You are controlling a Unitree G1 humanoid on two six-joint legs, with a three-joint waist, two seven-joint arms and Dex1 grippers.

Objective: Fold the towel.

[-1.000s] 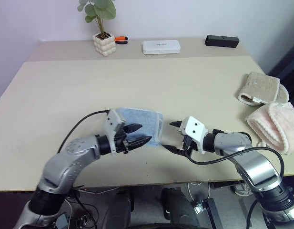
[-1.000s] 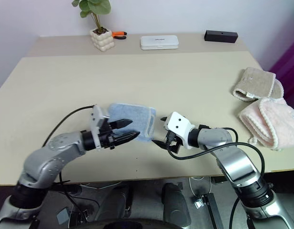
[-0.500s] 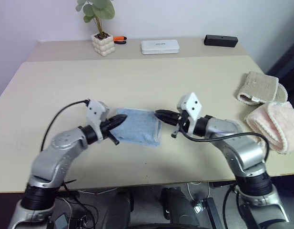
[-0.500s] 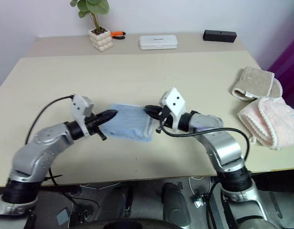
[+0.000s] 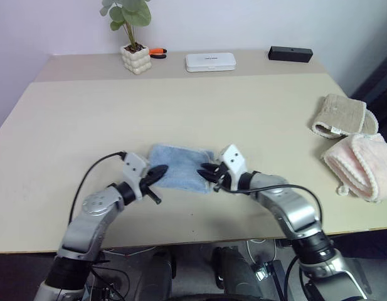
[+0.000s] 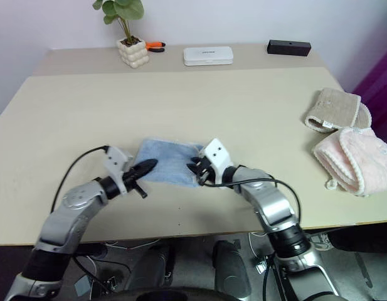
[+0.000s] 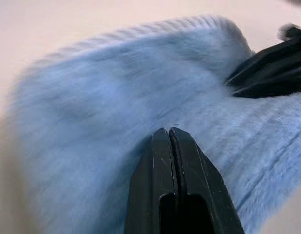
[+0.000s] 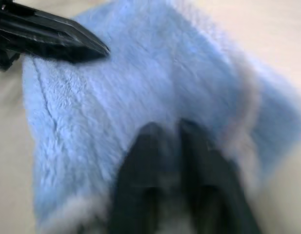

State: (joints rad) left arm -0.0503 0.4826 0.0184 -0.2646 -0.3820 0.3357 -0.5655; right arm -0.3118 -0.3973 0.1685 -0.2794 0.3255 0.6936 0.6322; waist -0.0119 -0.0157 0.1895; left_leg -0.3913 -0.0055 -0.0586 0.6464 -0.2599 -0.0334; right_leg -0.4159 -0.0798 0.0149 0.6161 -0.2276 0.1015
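Towel [image 5: 179,167] sits near the front edge of the counter [image 5: 180,106], a compact light blue rectangle, already doubled over by the look of it, with its whitish edging showing along the right-hand end. My read: we're in the finishing part of the fold, both arms in at the cloth to pinch it or press it flat.

On the left, the left tool [image 5: 157,175] comes in at the towel's left end. The left wrist view shows its two black fingers [image 7: 170,146] pressed tight together, clenched, with no cloth visible between them; the tips rest against the fluffy surface and seem to press on it, not hold it.

Across to the right end, the right tool [image 5: 209,173] is down on the edged side of the towel. In its own wrist view the fingers [image 8: 145,151] stand a little apart with blue pile around them, but the picture is too soft there to say whether a layer of cloth is caught between them, so grasping or just touching, I cannot tell.

Next move, as I judge it: if another fold is wanted, one tool needs a real bite on an edge while the other pins the cloth, then the edge carries over to meet the opposite side; if not, both lift away cleanly without dragging the pile.

Far right, a beige ribbed cloth [image 5: 342,116] and a pink fluffy cloth [image 5: 362,164] lie well apart from the action.
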